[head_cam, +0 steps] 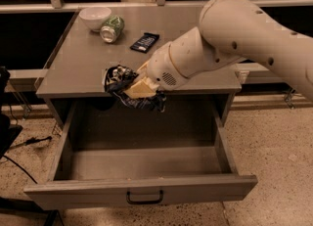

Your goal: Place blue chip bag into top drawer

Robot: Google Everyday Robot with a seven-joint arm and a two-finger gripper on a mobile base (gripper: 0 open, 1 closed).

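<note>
My gripper point(131, 89) is shut on the blue chip bag point(123, 82), a crumpled navy foil bag with white lettering. It holds the bag at the front edge of the grey table top, above the back of the open top drawer point(142, 164). The bag's lower end hangs past the table edge over the drawer. The drawer is pulled out wide, with a black handle point(145, 198) at the centre of its front. My pale arm point(234, 34) reaches in from the right.
On the grey table top point(78, 58) at the back stand a white bowl point(95, 17), a green can on its side point(112, 28) and a small flat dark bar wrapper point(145, 41). Black cables lie on the floor at left.
</note>
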